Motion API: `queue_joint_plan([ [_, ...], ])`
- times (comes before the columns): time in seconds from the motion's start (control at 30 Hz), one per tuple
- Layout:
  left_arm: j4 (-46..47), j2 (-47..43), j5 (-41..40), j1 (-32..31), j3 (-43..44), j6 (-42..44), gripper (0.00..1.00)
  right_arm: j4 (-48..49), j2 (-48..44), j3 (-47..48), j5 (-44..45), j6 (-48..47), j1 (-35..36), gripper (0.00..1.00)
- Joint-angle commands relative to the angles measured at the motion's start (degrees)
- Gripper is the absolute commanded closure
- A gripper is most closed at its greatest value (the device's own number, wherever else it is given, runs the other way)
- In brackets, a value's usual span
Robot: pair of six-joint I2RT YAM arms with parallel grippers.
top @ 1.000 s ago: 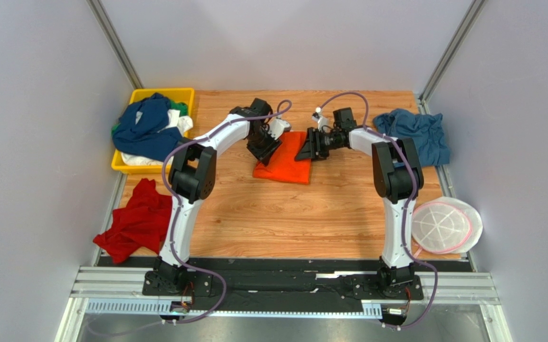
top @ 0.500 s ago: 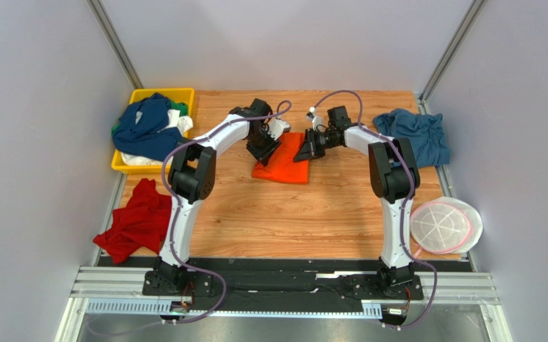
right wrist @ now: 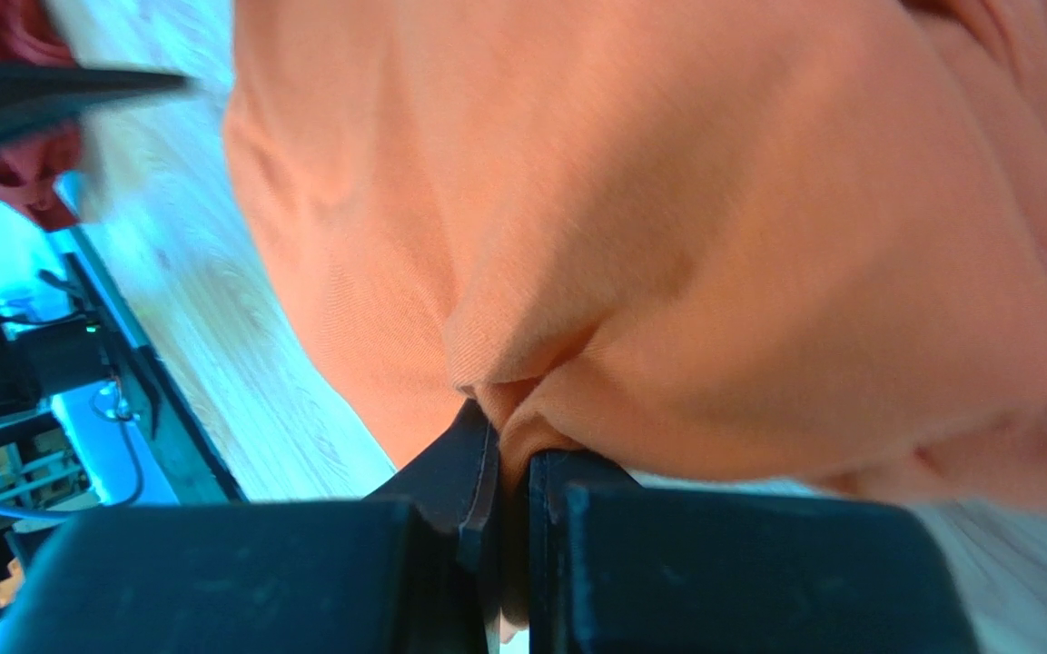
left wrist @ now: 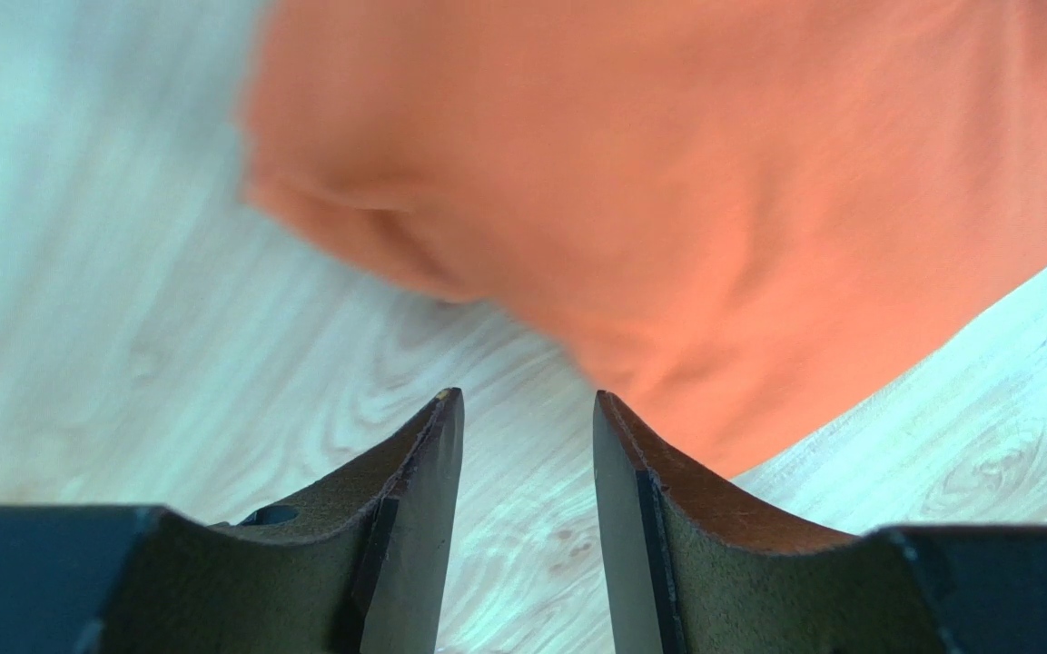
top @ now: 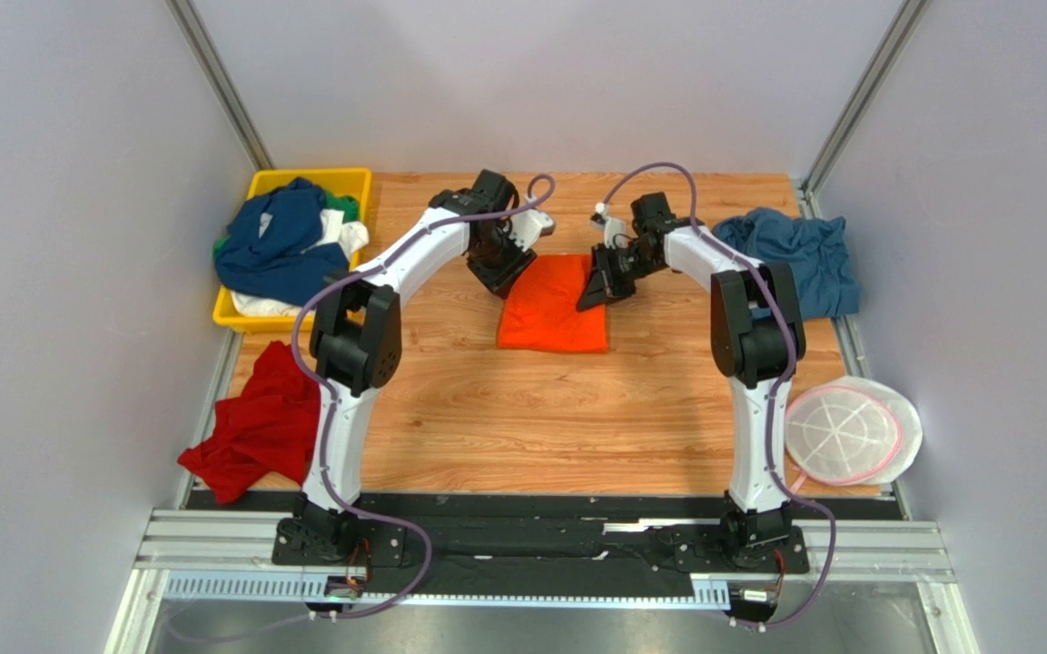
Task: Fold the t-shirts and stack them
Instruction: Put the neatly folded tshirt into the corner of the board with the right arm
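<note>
Desk (top: 542,409): wooden; the orange t-shirt (top: 553,303) lies near its far middle, between my two arms.
Right pincer (right wrist: 508,439): my jaws are pressed together on a pinched fold at the orange t-shirt's right edge.
Left pincer (left wrist: 526,398): my jaws stand partly apart with nothing between them, over bare wood just beside that shirt's far left corner.
Steel-blue t-shirt (top: 795,256): crumpled at the far right corner.
Red t-shirt (top: 263,423): bunched at the left edge.
Yellow tray (top: 345,180): far left, holding a navy t-shirt (top: 276,245) over white and green cloth.
</note>
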Motion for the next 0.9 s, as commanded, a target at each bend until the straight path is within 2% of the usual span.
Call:
queue_joint_plan([
  [0.0,-1.1,-5.2,-1.8,-0.4,3.9,2.0,0.51,-8.7,-3.9,4.0,5.1,-4.6,-3.1,1.00],
  [0.4,-1.1,-4.9,-2.6,-0.4,2.9,2.2,0.51,-18.7,-4.4,11.1,17.2,-10.6,-11.8,1.00],
  [0.6,-1.0,-4.5,-2.6,-0.4,2.3,2.3,0.51,-23.2,-2.8,17.7,21.9,-15.0,-17.5,1.00],
  [0.87,-0.2,-4.2,-1.7,-0.4,1.6,1.8,0.51,-29.5,-0.3,26.5,28.4,-19.4,-21.7,1.00],
])
